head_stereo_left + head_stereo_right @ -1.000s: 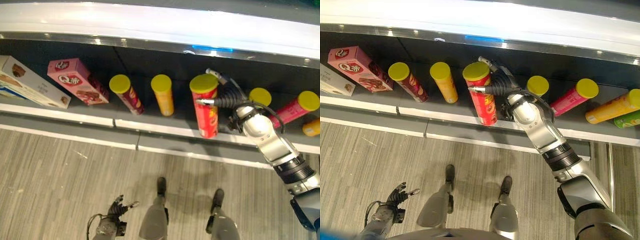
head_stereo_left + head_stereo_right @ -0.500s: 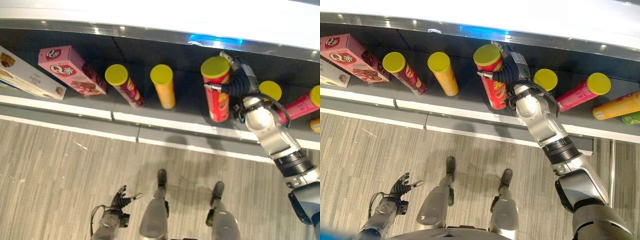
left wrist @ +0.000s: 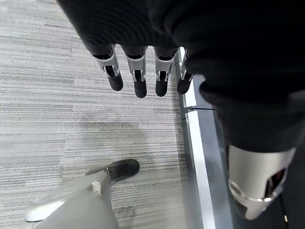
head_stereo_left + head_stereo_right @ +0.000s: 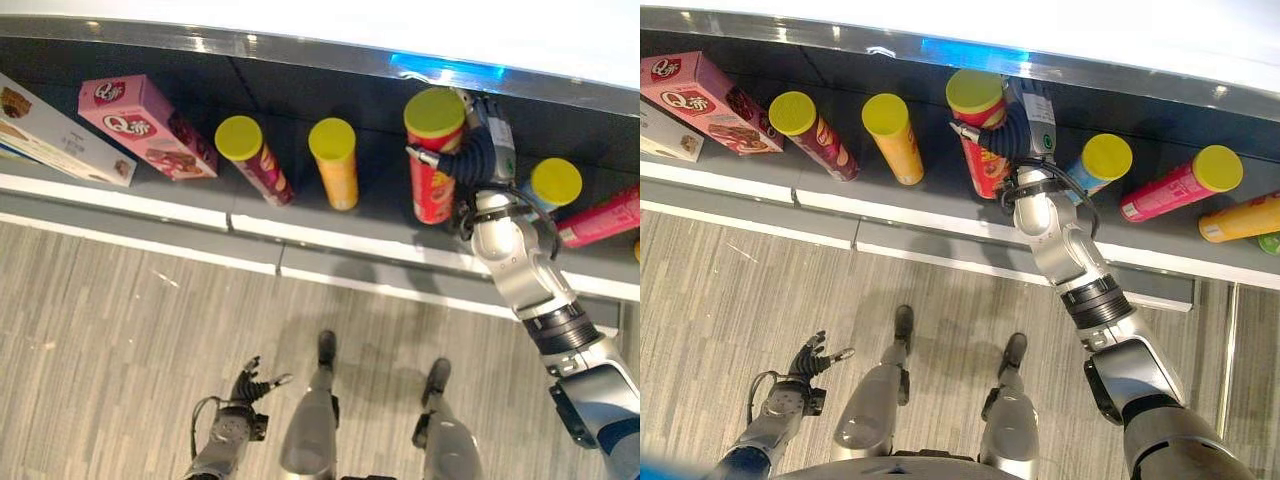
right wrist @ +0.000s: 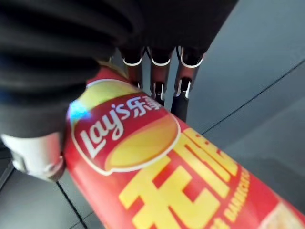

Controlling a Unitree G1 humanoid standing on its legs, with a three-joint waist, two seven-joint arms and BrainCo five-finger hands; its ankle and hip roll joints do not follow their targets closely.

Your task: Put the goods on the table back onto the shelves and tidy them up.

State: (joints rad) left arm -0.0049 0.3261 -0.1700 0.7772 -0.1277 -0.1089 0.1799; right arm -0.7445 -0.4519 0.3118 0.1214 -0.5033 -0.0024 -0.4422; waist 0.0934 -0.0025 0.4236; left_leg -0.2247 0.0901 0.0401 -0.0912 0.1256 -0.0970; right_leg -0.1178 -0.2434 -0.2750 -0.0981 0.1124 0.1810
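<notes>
Red can [image 4: 432, 170], yellow lid; orange can [image 4: 338, 170]; pink box [image 4: 145, 128]; grey striped floor [image 4: 120, 330].

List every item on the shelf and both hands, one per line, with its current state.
Red can: upright just above the shelf, held by the right hand.
Right hand: fingers curled round the red can.
Left hand: low over the floor, fingers relaxed, holding nothing.
Maroon can: standing, lid on.
Orange can: standing, lid on.
Blue can: standing, lid on.
Pink can: standing, lid on.
Pink box: on the shelf, closed.
</notes>
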